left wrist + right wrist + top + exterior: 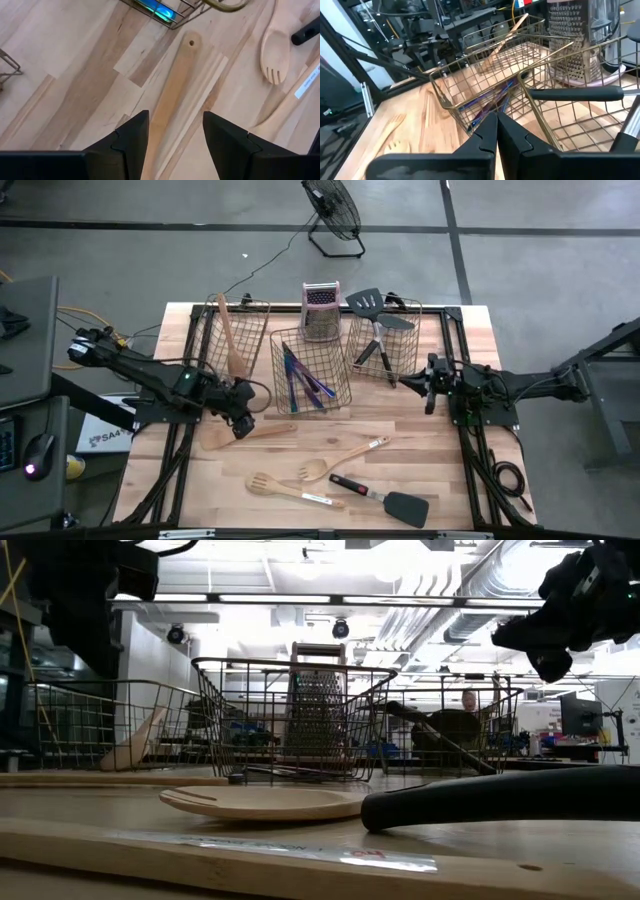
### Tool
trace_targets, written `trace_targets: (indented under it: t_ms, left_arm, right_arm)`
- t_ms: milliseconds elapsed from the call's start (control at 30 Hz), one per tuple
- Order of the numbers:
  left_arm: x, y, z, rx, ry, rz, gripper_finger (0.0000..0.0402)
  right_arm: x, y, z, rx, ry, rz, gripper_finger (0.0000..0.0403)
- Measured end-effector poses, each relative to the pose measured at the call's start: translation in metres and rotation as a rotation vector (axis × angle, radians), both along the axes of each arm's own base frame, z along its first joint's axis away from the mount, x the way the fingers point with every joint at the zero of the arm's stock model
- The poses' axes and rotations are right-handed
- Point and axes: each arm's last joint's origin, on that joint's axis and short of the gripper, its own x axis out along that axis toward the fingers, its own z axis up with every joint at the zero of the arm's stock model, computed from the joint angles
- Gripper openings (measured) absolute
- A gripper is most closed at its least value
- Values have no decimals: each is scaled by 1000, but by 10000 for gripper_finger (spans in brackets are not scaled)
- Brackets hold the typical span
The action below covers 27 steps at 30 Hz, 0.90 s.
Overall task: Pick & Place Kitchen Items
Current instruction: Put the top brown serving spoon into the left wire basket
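Observation:
A pale wooden spatula [255, 434] lies flat on the table in front of the left basket. My left gripper [175, 117] hangs open above its handle [170, 95], one finger on each side, touching nothing. My right gripper [497, 117] is shut and empty, hovering level by the right basket [385, 340], which holds black spatulas [372, 330]. A wooden spatula [230, 335] leans in the left basket [238, 335]. Purple-blue cutlery [300, 380] lies in the middle basket [312, 370].
A wooden fork-spoon [340, 460], a slotted wooden spatula [290, 490] and a black spatula with a red-black handle [385, 498] lie near the table's front edge. A metal box grater [320, 310] stands behind the baskets. A fan [332, 210] stands on the floor beyond.

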Motion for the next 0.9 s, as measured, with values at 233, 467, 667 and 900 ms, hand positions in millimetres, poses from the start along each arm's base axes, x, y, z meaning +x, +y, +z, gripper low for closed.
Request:
trace_targets:
  t_ms: [233,467,667,900]
  left_arm:
    - [0,-2,-1,-19,12,-16,184]
    - [0,-2,-1,-15,13,-29,184]
    - [0,-2,-1,-16,19,-37,184]
    - [0,-9,-9,-12,103,-85,184]
  right_arm:
    - [0,0,0,-2,0,0,2]
    - [0,0,0,-2,0,0,2]
    - [0,0,0,-2,0,0,2]
    - [0,0,0,-3,0,0,2]
